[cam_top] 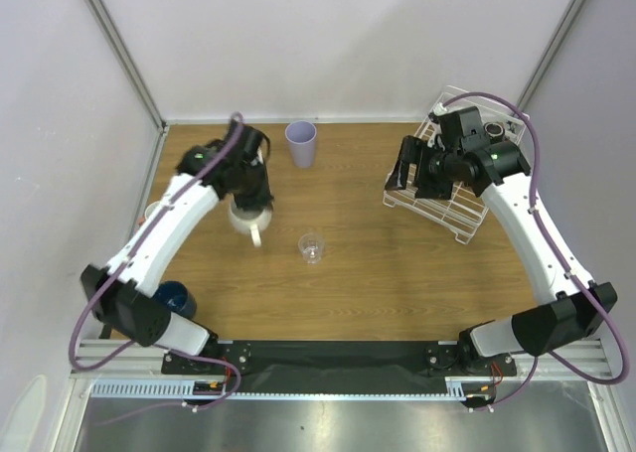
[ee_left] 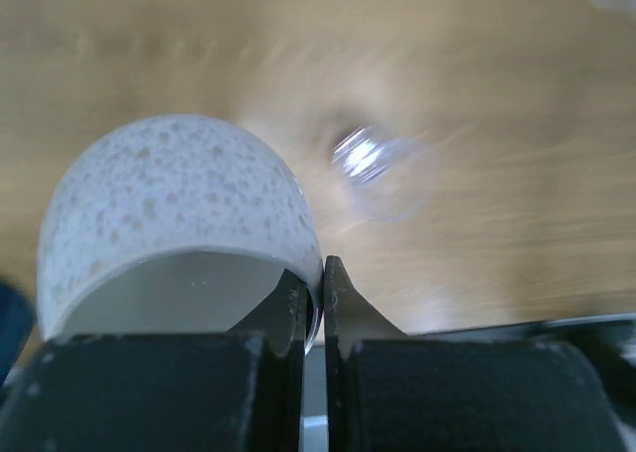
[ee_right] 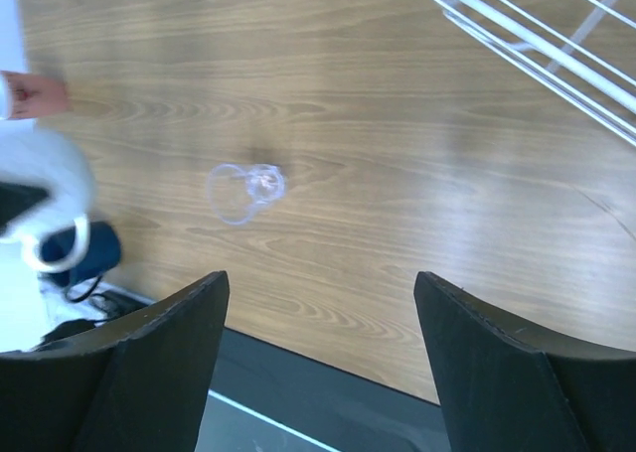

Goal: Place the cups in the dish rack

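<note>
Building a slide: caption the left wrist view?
Left gripper clamps the rim of a speckled pale mug over the wooden table, clear glass blurred beyond.

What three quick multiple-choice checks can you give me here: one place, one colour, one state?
1. Relative to the dish rack, the clear glass stands: A inside it; B on the table, outside it; C under it.
2. The tall tumbler is: A red; B lavender; C green.
3. The left hand is: A open and empty; B out of view; C shut on the rim of the speckled mug.
Answers: B, bare wood surrounds the glass; B, its wall shows pale purple; C, the fingers pinch the rim in the left wrist view.
</note>
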You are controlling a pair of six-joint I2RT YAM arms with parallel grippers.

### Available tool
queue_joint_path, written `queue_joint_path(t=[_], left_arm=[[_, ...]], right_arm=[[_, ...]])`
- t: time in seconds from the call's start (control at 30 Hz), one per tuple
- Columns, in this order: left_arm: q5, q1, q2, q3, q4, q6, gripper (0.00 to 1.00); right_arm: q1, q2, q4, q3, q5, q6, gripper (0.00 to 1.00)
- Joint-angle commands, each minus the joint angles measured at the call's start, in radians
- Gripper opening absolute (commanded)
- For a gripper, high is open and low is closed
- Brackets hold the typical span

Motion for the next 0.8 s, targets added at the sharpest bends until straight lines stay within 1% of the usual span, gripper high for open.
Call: queue_joint_path(t=[0.0,0.03,0.07,0.1,0.13,0.17,0.2,0.23,0.27,0.3,0.33,0.37,0.4,0.43,0.47,0.5,0.53,0.6,0.63,0.7,0.77], left_arm=[[0.113,0.028,-0.131,0.171,0.109,0.016,0.0],[0.151,0.029,-0.148,0.182,0.212,0.017,0.0],[0.18,0.032,-0.162,0.189,0.276,0.016,0.0],[0.209,0.034,-0.176,0.182,0.338,0.007,0.0],[0.279,0.035,-0.199,0.173,0.398,-0.022,0.0],[0.304,0.038,-0.211,0.159,0.535,-0.044,0.0],[0.335,0.038,-0.225,0.141,0.603,-0.064,0.0],[0.387,0.038,-0.237,0.087,0.69,-0.113,0.0],[0.415,0.038,-0.259,0.059,0.842,-0.137,0.0],[0.438,0.038,-0.268,0.007,0.934,-0.162,0.0],[0.483,0.038,-0.273,-0.014,1.011,-0.208,0.0],[0.495,0.038,-0.273,-0.03,1.07,-0.226,0.0],[0.504,0.038,-0.268,-0.036,1.155,-0.243,0.0],[0.516,0.038,-0.26,-0.041,1.206,-0.275,0.0],[0.534,0.037,-0.248,-0.047,1.26,-0.297,0.0],[0.547,0.037,-0.241,-0.065,1.367,-0.32,0.0],[0.562,0.037,-0.233,-0.076,1.436,-0.373,0.0],[0.59,0.035,-0.207,-0.093,1.528,-0.421,0.0],[0.591,0.032,-0.198,-0.096,1.611,-0.464,0.0],[0.591,0.029,-0.179,-0.09,1.657,-0.49,0.0],[0.596,0.018,-0.156,-0.082,1.7,-0.515,0.0]], right_arm=[[-0.006,0.021,0.07,0.068,-0.104,-0.009,0.83],[-0.013,0.027,0.087,0.07,-0.139,0.002,0.84],[-0.023,0.028,0.138,0.068,-0.24,0.016,0.86],[-0.029,0.031,0.177,0.056,-0.289,0.03,0.88],[-0.039,0.03,0.217,0.045,-0.344,0.069,0.89],[-0.042,0.027,0.302,0.039,-0.386,0.089,0.9],[-0.04,0.028,0.347,0.031,-0.47,0.109,0.91],[-0.04,0.025,0.388,0.019,-0.5,0.125,0.92],[-0.04,0.024,0.456,0.017,-0.524,0.154,0.94],[-0.039,0.022,0.49,0.013,-0.587,0.166,0.95],[-0.04,0.021,0.531,-0.005,-0.616,0.184,0.96],[-0.04,0.015,0.615,-0.021,-0.647,0.233,0.97],[-0.042,0.008,0.661,-0.033,-0.694,0.26,0.98],[-0.042,0.008,0.712,-0.048,-0.722,0.295,0.99],[-0.042,0.007,0.807,-0.071,-0.739,0.329,1.0],[-0.04,0.013,0.847,-0.075,-0.756,0.385,1.0],[-0.034,0.022,0.879,-0.075,-0.785,0.399,1.0],[-0.017,0.054,0.88,-0.03,-0.796,0.395,1.0],[-0.011,0.062,0.878,-0.02,-0.802,0.398,1.0],[0.004,0.071,0.903,-0.01,-0.817,0.409,0.99],[0.013,0.073,0.988,-0.029,-0.831,0.464,1.0]])
